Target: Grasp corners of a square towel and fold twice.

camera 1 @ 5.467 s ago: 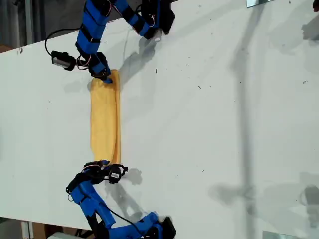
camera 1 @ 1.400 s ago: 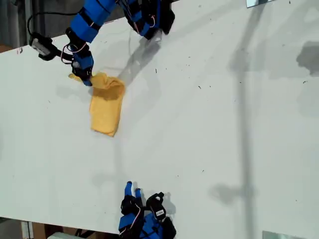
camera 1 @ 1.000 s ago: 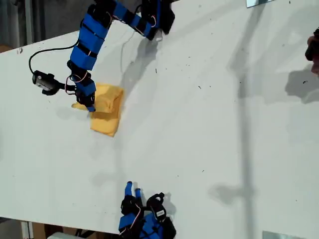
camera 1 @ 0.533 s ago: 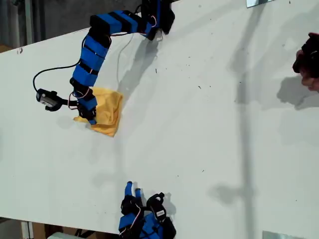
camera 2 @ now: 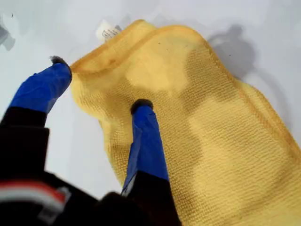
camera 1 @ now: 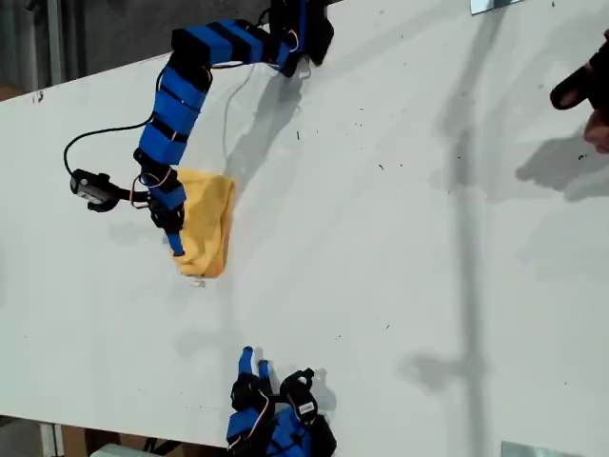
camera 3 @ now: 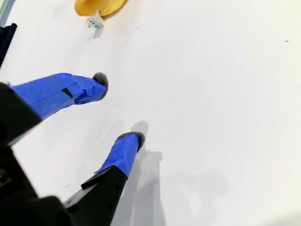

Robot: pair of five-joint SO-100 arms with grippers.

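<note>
The yellow-orange towel (camera 1: 207,221) lies folded into a small thick pad on the white table (camera 1: 400,286), toward the exterior view's left, its white tag (camera 1: 198,282) sticking out at the nearer end. My first gripper (camera 1: 176,244) (camera 2: 99,87) stands open over the towel's (camera 2: 207,117) rounded folded corner (camera 2: 89,70). One finger (camera 2: 146,141) hovers above the cloth, the other (camera 2: 44,87) is off its edge over bare table. My second gripper (camera 1: 254,362) (camera 3: 116,110) is open and empty near the exterior view's bottom edge, well apart from the towel (camera 3: 99,6).
A person's dark-gloved hand (camera 1: 585,88) shows at the exterior view's right edge, casting a shadow on the table. The two arm bases sit at the top (camera 1: 300,29) and bottom (camera 1: 285,433) of the exterior view. A black cable (camera 1: 100,143) loops beside the first arm.
My first gripper carried the towel's far end over onto the near end, then let go. The towel now lies flat, folded short, with its tag showing. The second arm stayed drawn back.
</note>
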